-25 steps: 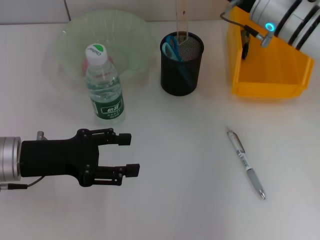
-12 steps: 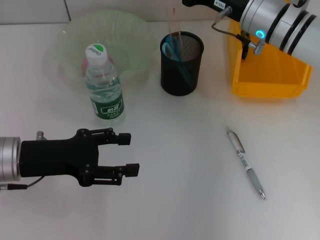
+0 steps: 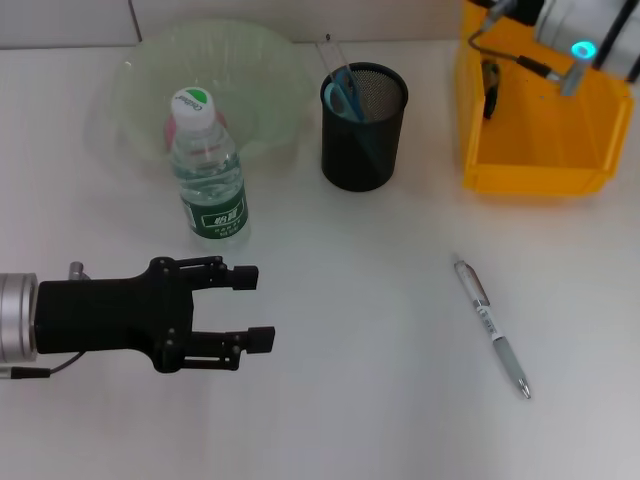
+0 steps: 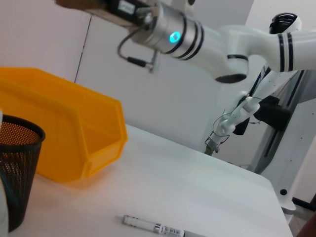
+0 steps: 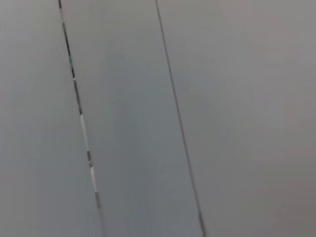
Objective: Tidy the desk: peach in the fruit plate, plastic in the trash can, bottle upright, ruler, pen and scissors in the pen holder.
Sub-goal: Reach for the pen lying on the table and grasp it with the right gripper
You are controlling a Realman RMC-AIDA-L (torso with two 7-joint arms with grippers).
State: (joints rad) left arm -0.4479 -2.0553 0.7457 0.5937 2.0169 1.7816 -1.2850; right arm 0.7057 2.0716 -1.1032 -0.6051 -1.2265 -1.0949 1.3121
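Note:
The white pen (image 3: 492, 326) lies on the table at the right front; it also shows in the left wrist view (image 4: 153, 227). The black mesh pen holder (image 3: 363, 126) holds blue scissors (image 3: 344, 99) and a clear ruler (image 3: 334, 54) that leans left. The bottle (image 3: 208, 170) stands upright before the green fruit plate (image 3: 260, 70). A pinkish peach (image 3: 171, 132) shows partly behind the bottle. My left gripper (image 3: 254, 307) is open and empty, low at the left front. My right arm (image 3: 588, 28) is above the yellow trash bin (image 3: 535, 176); its gripper is out of view.
A dark thing (image 3: 488, 90) sits against the bin's inner left wall. The right wrist view shows only a wall. The left wrist view shows the bin (image 4: 74, 140), the holder's rim (image 4: 19, 129) and the right arm (image 4: 187, 37) above.
My right arm has moved a little to the right, over the bin. The ruler, upright before, now leans left in the holder. The left arm has barely moved.

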